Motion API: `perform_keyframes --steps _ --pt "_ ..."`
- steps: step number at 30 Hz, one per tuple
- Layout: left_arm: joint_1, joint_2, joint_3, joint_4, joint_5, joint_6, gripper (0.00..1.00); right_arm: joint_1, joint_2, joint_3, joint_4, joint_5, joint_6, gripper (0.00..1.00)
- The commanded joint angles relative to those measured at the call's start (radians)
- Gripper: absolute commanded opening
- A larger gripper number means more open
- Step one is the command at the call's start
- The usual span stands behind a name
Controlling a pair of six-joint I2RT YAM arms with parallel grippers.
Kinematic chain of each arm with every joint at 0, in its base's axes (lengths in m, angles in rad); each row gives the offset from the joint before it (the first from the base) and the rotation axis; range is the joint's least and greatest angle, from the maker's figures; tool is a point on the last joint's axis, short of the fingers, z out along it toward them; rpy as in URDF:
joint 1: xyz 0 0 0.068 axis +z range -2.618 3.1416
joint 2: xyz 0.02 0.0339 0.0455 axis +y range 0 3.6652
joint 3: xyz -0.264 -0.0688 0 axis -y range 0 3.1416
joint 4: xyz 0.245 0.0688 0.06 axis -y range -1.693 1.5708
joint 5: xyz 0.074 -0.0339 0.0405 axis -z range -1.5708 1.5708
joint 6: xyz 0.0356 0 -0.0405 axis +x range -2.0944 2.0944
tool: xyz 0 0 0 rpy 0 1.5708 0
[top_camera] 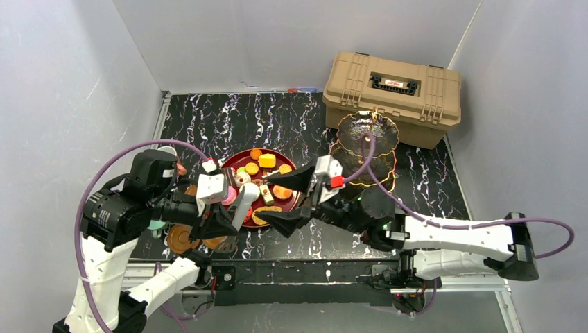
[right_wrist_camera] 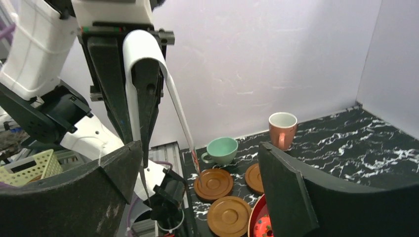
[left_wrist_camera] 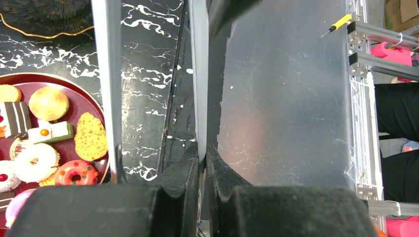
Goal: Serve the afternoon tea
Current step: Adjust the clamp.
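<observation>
A red plate of small colourful pastries lies mid-table; the left wrist view shows it too. The dark gold-rimmed two-tier stand stands to its right, with no pastries showing on it. A teal cup, a pinkish cup and three brown saucers sit left of the plate. My left gripper is shut on one arm of the metal tongs, held above the plate's left edge. My right gripper is open and empty, facing the tongs.
A tan plastic case stands at the back right behind the stand. Grey walls enclose the black marble table. The two grippers are close together over the plate's near side.
</observation>
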Motion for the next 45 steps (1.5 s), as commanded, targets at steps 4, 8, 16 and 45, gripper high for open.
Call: perform_keyframes --steps 4,8,16,45 --pt "-0.001 0.019 0.031 -0.009 0.041 0.005 0.0 -0.086 0.011 0.139 -0.211 -0.294 0.033 0.98" --pt "-0.001 0.023 0.038 -0.01 0.042 0.003 0.0 -0.111 0.11 0.283 -0.329 -0.448 0.014 0.98" --pt "-0.001 0.017 0.033 -0.028 0.026 0.025 0.0 -0.13 0.213 0.457 -0.444 -0.565 -0.016 0.98" --pt "-0.001 -0.003 0.021 0.0 -0.036 0.008 0.07 -0.152 0.259 0.491 -0.441 -0.516 0.008 0.28"
